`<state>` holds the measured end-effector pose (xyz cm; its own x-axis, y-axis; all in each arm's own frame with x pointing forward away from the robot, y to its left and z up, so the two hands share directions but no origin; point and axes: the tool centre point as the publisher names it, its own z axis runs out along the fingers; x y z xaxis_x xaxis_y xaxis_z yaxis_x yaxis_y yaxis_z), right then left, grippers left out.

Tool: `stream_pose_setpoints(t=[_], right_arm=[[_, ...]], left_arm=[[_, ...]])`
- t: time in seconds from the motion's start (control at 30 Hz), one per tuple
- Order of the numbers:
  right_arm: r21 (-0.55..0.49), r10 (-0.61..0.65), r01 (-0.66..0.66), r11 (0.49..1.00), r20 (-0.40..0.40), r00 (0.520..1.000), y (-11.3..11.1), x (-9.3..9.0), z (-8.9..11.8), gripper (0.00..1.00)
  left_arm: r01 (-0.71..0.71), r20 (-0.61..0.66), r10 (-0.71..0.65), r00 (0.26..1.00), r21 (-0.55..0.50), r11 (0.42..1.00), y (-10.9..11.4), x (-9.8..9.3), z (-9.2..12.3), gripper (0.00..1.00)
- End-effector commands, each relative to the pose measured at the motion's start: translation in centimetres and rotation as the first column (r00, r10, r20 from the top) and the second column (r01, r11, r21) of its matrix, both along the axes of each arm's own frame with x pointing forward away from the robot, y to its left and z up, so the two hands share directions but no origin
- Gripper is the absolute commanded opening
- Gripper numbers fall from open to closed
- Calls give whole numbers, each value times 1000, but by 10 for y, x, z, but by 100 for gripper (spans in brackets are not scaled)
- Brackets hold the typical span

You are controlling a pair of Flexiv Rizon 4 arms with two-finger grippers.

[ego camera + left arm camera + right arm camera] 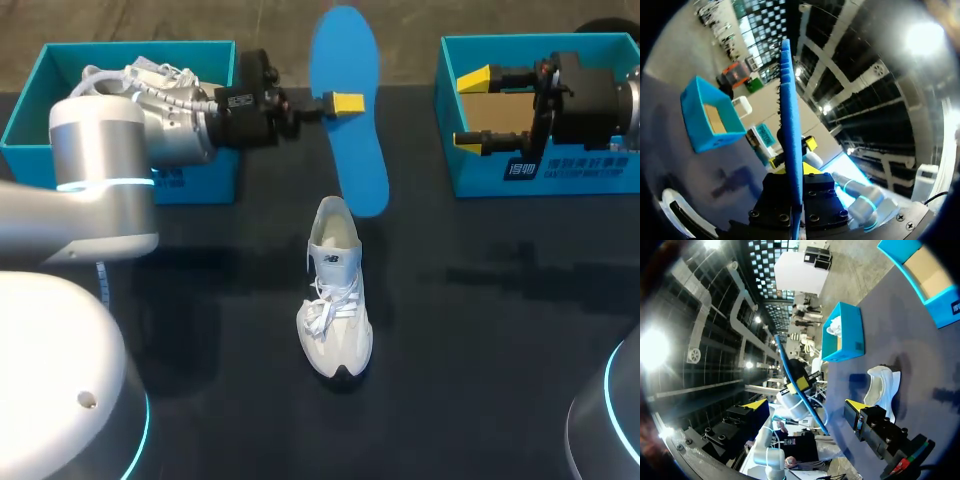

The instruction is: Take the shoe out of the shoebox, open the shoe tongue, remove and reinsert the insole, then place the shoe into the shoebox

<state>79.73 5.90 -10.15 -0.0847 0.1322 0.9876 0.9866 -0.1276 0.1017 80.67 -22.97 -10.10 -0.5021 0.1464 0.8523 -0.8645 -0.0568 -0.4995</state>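
Since the blue insole hangs pinched mid-length in the left jaws, just far of the white sneaker standing at the middle of the tabletop, its near end should probably tip down into the collar and slide toward the toe. Over the far-right shoebox the right jaws gape empty, free to steady the sneaker, which has bare tabletop all around it.

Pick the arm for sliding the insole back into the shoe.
Left. The left gripper is shut on the blue insole, held in the air just beyond the white shoe at its heel end. The right gripper is open, holding nothing, over the right shoebox, farther from the shoe.
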Motion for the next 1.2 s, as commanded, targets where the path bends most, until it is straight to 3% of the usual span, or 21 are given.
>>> stream_pose_setpoints(t=[0.03, 0.27, 0.63, 0.97, 1.2], right_arm=[[-1, -1, 1, 1000, -1, 1000, 1, 0, 0, 100], [-112, -26, 27, 993, 12, 1000, 5, -6, 13, 100], [-350, -57, 72, 934, 56, 997, 17, -13, 50, 100], [-614, -68, 104, 782, 81, 994, 40, -16, 77, 100], [-712, -79, 117, 692, 87, 993, 52, -17, 84, 100]], left_arm=[[109, -159, -107, 981, 6, 994, 0, 7, -7, 0], [159, -263, -145, 954, 31, 987, -1, 7, -14, 0], [157, -359, -131, 924, 44, 987, -5, 15, -23, 0], [176, -396, -139, 908, 58, 983, -15, 24, -27, 0], [198, -404, -157, 901, 62, 978, -22, 28, -30, 0]])
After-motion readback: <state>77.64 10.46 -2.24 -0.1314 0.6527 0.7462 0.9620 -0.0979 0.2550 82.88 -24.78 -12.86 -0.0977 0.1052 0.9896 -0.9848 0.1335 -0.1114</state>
